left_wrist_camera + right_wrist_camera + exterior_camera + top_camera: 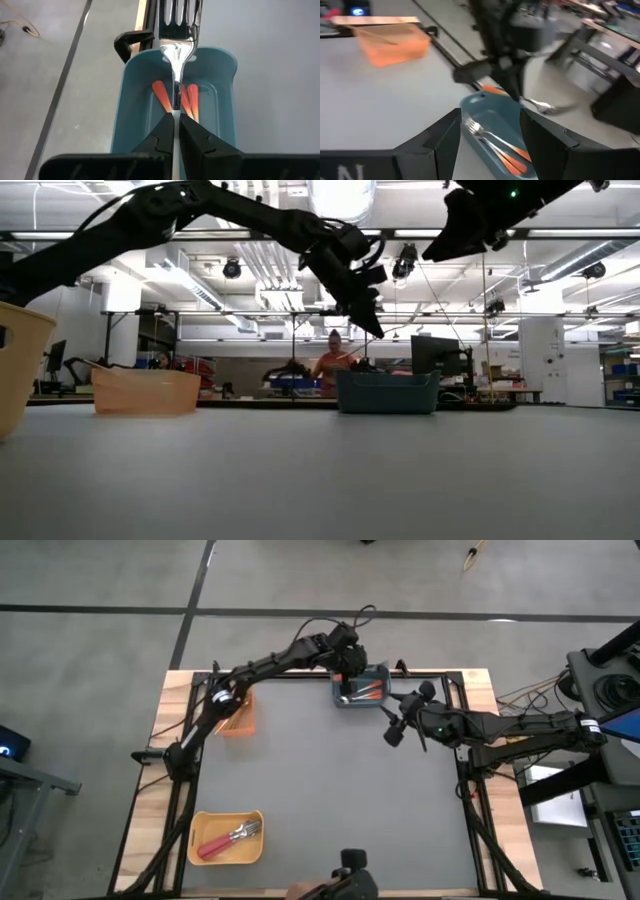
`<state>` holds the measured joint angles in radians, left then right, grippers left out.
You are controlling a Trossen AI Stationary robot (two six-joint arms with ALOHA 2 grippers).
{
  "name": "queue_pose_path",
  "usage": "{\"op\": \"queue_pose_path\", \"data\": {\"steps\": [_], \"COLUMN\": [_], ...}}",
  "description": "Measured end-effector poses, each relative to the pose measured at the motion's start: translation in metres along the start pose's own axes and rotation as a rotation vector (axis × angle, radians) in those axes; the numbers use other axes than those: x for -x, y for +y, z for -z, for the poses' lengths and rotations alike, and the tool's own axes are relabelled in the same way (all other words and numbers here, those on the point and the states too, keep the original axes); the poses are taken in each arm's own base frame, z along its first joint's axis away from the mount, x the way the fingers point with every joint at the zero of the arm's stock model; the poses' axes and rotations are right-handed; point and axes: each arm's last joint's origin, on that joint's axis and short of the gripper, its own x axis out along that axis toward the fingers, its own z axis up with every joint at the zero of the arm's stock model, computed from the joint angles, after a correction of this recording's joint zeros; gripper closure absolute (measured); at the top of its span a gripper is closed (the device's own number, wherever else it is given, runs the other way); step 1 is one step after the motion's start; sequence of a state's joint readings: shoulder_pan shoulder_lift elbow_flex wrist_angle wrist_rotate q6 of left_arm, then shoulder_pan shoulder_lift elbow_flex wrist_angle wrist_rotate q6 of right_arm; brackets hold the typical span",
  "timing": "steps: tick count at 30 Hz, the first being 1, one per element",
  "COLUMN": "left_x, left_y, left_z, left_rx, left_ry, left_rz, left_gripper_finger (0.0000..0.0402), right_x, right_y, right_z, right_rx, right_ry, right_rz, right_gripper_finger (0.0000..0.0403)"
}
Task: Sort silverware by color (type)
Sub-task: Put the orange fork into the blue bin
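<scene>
I have the left gripper (175,131) clamped on a fork (176,60), held directly over the blue-grey bin (127,100). Fork axis runs along the bin's length, tines away from the fingers; orange-handled forks (189,100) lie below. Right gripper (393,730) is open, beside the bin.

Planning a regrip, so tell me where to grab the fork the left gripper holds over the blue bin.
Grip the fork on its narrow neck, just below the tines, from above. The left gripper is shut on the thin stem, the fork hangs free over the blue bin, and the wide tine head would likely stop a slip.
</scene>
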<state>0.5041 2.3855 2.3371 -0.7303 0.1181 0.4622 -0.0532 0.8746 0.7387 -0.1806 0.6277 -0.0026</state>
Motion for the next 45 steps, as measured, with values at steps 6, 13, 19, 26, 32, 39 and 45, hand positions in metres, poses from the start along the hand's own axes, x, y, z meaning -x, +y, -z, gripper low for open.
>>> {"op": "queue_pose_path", "data": {"steps": [6,13,19,26,32,39,45], "left_x": [0.017,0.04,0.06,0.085,0.091,0.095,0.093], "left_y": [0.0,-0.012,-0.022,-0.028,-0.045,-0.072,-0.086], "left_z": [-0.005,0.003,0.005,0.009,0.024,0.04,0.042], "left_rx": [0.03,0.099,0.113,0.156,0.215,0.264,0.283], "left_ry": [0.008,0.173,0.25,0.219,0.118,0.009,-0.019], "left_rz": [0.004,0.087,0.13,0.111,0.069,-0.027,-0.044], "left_gripper_finger": [0.0401,0.0401,0.0401,0.0401,0.0401,0.0401,0.0401], "right_x": [-0.004,-0.012,-0.026,-0.041,-0.053,-0.067,-0.079], "right_y": [-0.007,-0.008,0.0,0.005,0.003,-0.005,-0.005], "right_z": [0.001,0.004,0.005,0.008,0.004,0.0,0.005], "right_rx": [-0.157,-0.372,-0.417,-0.404,-0.462,-0.68,-0.785], "right_ry": [-0.002,0.01,-0.001,0.022,-0.009,-0.064,-0.044], "right_rz": [0.112,0.132,0.129,0.152,0.069,0.019,0.025], "right_gripper_finger": [0.0209,0.0209,0.0209,0.0209,0.0209,0.0209,0.0209]}}
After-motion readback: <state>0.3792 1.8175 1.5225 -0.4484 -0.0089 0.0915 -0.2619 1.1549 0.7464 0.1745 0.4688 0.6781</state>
